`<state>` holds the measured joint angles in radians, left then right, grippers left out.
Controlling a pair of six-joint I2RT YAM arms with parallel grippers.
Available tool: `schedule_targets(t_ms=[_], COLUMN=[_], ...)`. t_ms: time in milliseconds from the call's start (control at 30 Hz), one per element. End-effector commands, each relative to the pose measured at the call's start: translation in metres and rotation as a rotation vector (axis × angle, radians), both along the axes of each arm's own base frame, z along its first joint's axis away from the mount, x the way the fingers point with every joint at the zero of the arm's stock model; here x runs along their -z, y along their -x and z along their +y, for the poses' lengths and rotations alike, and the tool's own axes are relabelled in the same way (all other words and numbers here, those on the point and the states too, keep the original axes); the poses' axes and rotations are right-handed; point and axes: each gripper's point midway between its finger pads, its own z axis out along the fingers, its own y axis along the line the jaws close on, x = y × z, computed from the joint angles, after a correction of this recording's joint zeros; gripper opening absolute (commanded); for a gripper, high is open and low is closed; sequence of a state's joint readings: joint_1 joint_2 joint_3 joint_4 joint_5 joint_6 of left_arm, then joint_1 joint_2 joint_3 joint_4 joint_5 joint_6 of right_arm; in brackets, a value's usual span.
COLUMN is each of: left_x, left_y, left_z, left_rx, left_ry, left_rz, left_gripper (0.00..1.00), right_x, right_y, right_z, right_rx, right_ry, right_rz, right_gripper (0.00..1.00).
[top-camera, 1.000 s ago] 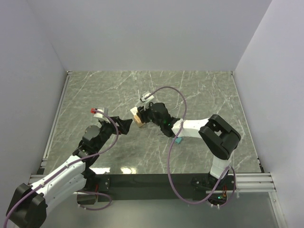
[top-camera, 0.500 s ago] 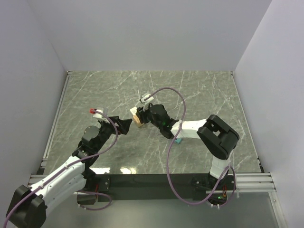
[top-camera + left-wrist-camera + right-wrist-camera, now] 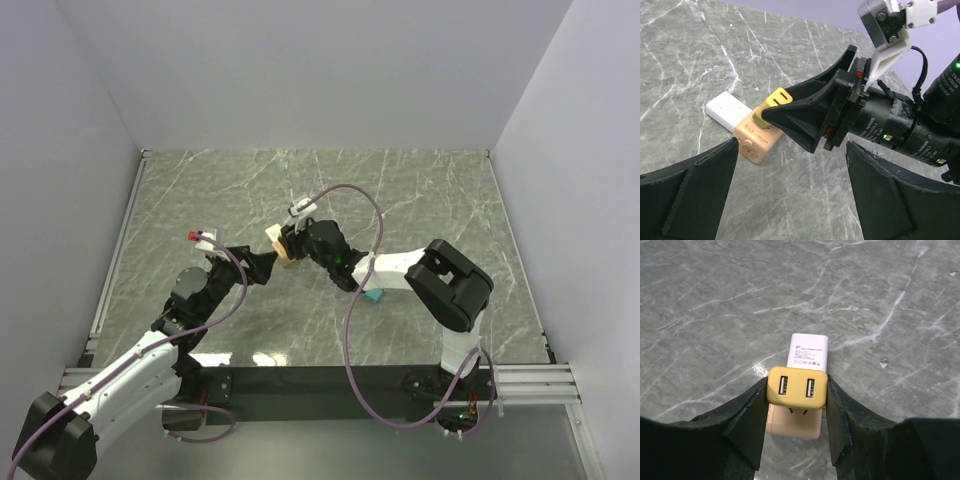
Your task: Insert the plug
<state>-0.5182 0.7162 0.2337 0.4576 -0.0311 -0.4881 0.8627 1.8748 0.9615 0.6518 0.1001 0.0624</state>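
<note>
The right fingers (image 3: 747, 415) grip the yellow plug (image 3: 796, 386), prongs meeting the beige socket (image 3: 752, 142) — next, I'd say, press straight down; the left fingers (image 3: 695, 190) gape open beside the socket.

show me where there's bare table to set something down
Bare marble table runs along the back wall, and again in the far left corner beyond the left hand. The right edge past the right arm is free. Crowded: the centre, where the right hand holds the yellow plug at the beige socket block beside the white charger.
</note>
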Motion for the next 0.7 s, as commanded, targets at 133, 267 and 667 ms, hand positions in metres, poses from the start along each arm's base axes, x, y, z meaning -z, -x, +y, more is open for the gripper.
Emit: schedule_targets(t_ms=[133, 267, 667], left_x=[-0.009, -0.010, -0.009], left_y=[0.001, 0.002, 0.003], left_z=[0.002, 0.002, 0.002], left_rx=[-0.004, -0.001, 0.001], left_ry=[0.025, 0.027, 0.030], left_rz=[-0.032, -0.035, -0.035], left_gripper=[0.94, 0.95, 0.94], right_x=[0.149, 0.153, 0.179], right_y=[0.069, 0.070, 0.078], right_z=[-0.050, -0.047, -0.040], right_rx=[-0.036, -0.047, -0.094], right_ry=[0.423, 0.440, 0.524], right_rz=[0.352, 0.366, 0.418], right_gripper=[0.00, 0.00, 0.00])
